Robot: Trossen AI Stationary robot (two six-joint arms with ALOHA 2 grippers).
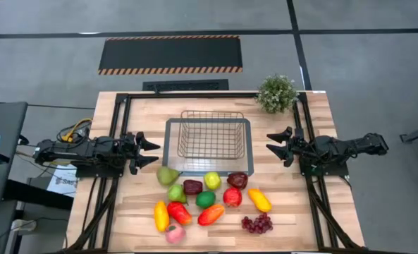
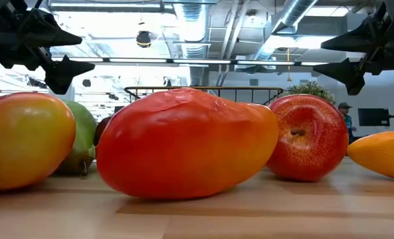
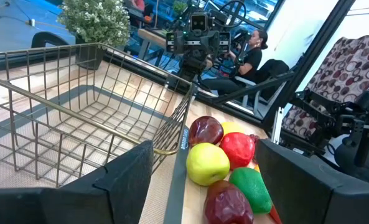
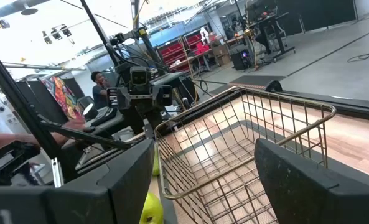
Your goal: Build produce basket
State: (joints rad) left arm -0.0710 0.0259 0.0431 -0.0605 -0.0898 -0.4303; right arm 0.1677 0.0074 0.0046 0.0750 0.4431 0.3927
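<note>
The wire basket (image 1: 210,134) stands empty on a flat grey tray (image 1: 169,148) at the table's middle; it also shows in the left wrist view (image 3: 78,118) and the right wrist view (image 4: 246,149). The produce (image 1: 209,201) lies loose on the wood nearer the near edge: a green pear, yellow and green apples, maroon and red fruits, orange mangoes, a pink peach, purple grapes (image 1: 257,224). My left gripper (image 1: 151,152) hovers open left of the tray. My right gripper (image 1: 273,142) hovers open right of it. Both are above the table and hold nothing.
A bushy potted plant (image 1: 276,93) stands at the far right corner of the table. Black rails run along the left and right sides. People sit in the room beyond the table (image 3: 249,53). Bare wood lies between the tray and each gripper.
</note>
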